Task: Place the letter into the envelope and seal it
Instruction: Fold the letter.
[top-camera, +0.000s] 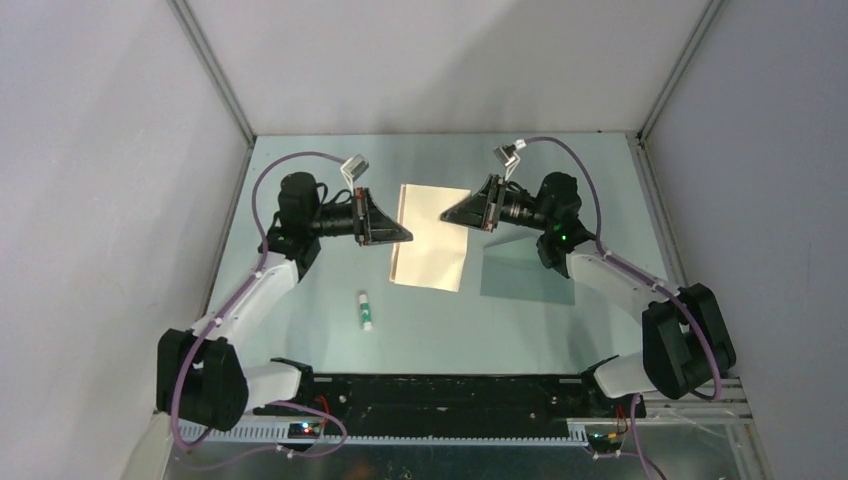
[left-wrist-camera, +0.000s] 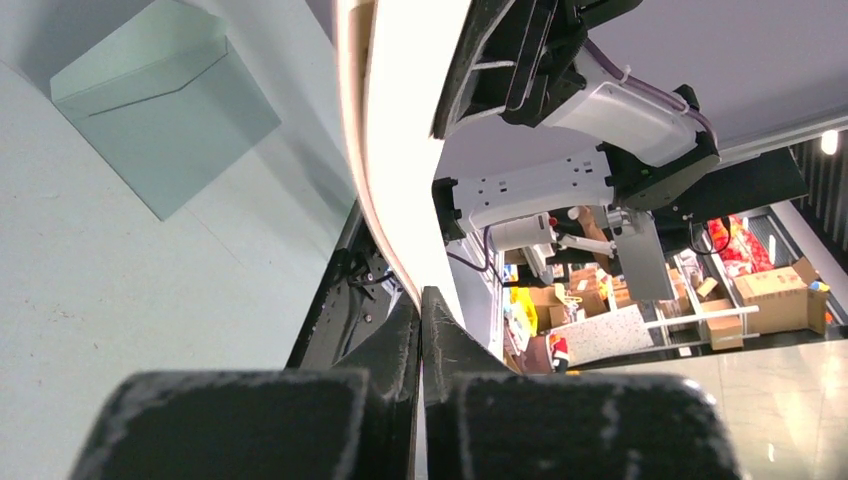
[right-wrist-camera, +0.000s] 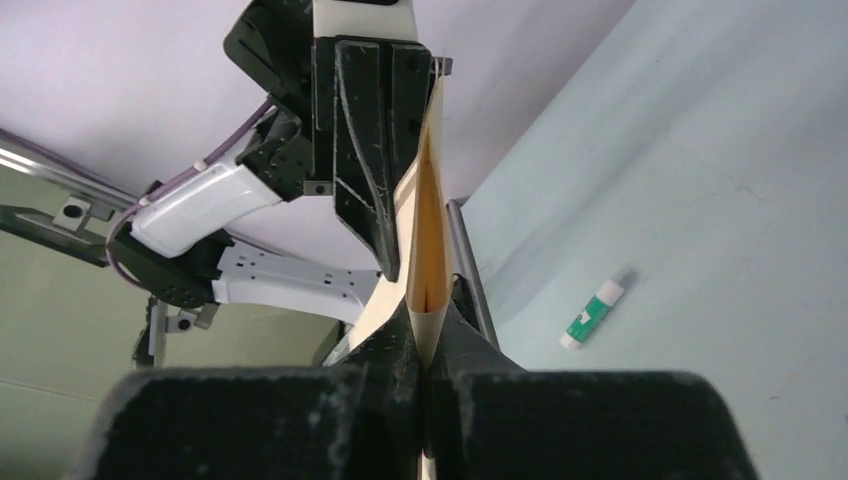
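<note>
Here, a letter (top-camera: 432, 250) held between two arms

Above the green table (top-camera: 450, 335), the tan letter hangs, the envelope (top-camera: 525, 272) flat to its right. The left gripper (top-camera: 405, 236) and right gripper (top-camera: 447, 216) pinch opposite edges; a glue stick (top-camera: 366, 311) lies nearby.

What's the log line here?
left gripper: shut on letter | right gripper: shut on letter | letter: lifted, outside envelope | envelope: flat on table | glue stick: on table

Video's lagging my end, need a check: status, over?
Both shut on the letter: left gripper, right gripper. Not yet in the envelope, lying flat nearby. Nothing blocking; glue stick aside.
</note>
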